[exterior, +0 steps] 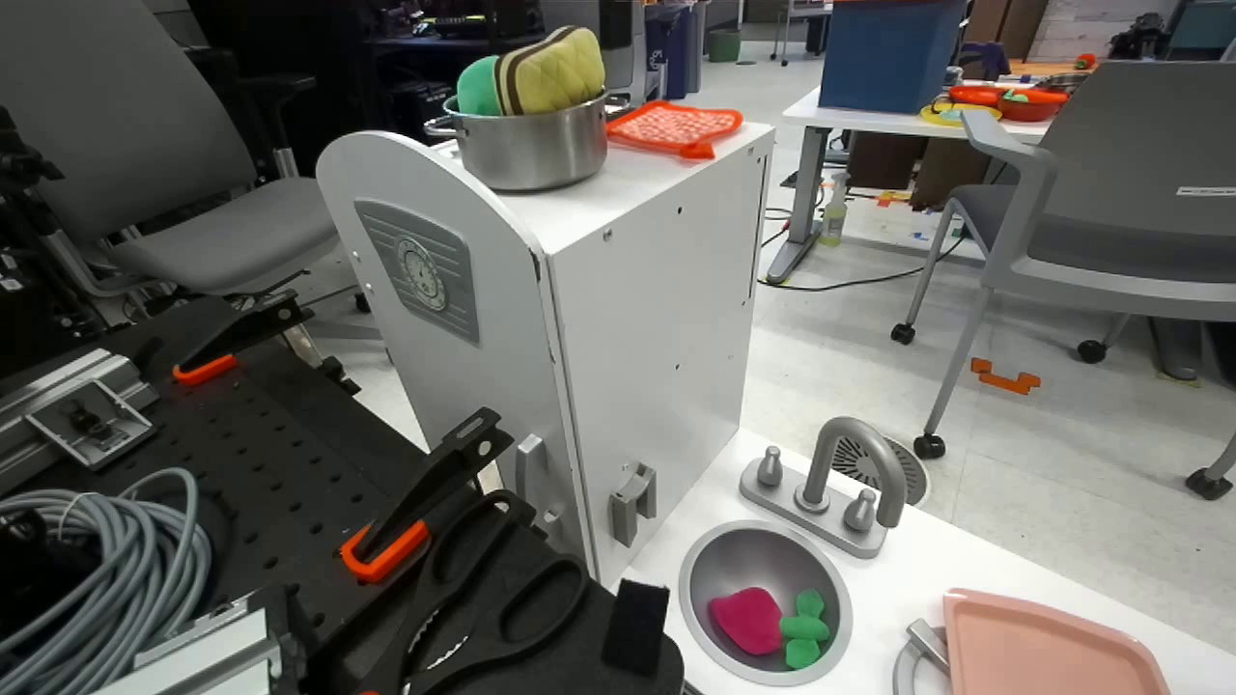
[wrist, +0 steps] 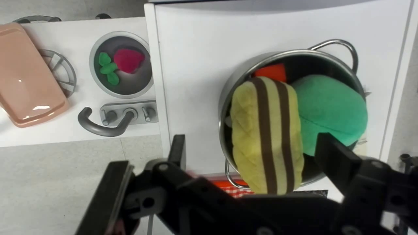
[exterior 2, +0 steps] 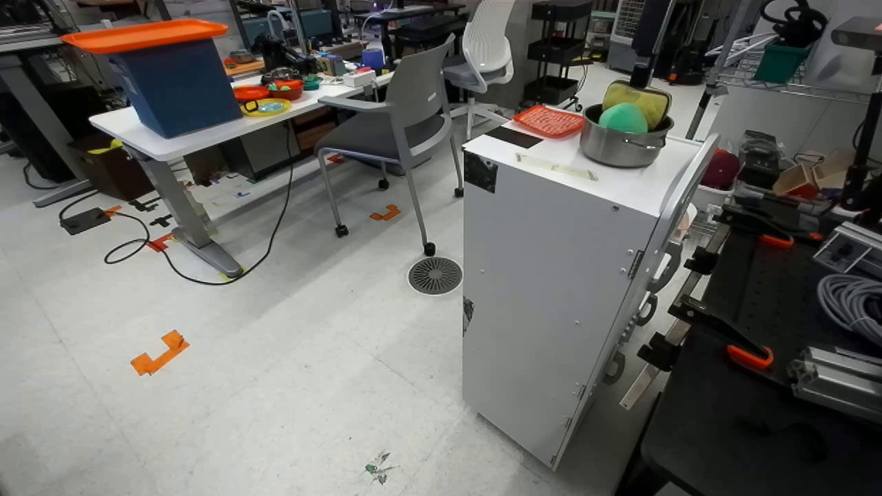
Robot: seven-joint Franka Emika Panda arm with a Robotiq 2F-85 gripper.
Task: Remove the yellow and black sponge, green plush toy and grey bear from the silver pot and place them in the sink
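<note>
"So what's the gripper (wrist: 250,143) got hold of?"

"Nothing, from what I can see. The fingers (wrist: 178,150) are spread really wide. In the wrist view the sponge (wrist: 267,137) shows between them with a clear gap on one side, while the finger on the other side overlaps the green toy (wrist: 329,107). Can't tell if finger and toy touch."

"Sponge and toy both in the pot (exterior: 546,154)?"

"Yep. In both exterior views the sponge sticks up well past the rim, with the toy right up against it. There's also an orange thing (wrist: 274,71) by the pot wall at one end of the sponge, plus a greyish bit (wrist: 228,121) along its side. Both mostly hidden, so no clue what they are."

"Pot's standing where, exactly?"

"On top of the white cabinet (exterior: 657,319), between the edge with the rounded panel (exterior: 492,381) and a red slab (exterior: 671,125). The slab lies nearer the opposite edge."

"And the sink (exterior: 753,560)?"

"Lower down, in the worktop (exterior: 898,569), just beside the edge that meets the cabinet. It's got a pink plush (exterior: 745,621) in it, with green leaves (exterior: 805,629) touching the plush. Faucet (exterior: 822,463) stands between the sink and the worktop's long edge. Pink tray (exterior: 1053,647) lies on the far side of the sink from the cabinet."
</note>
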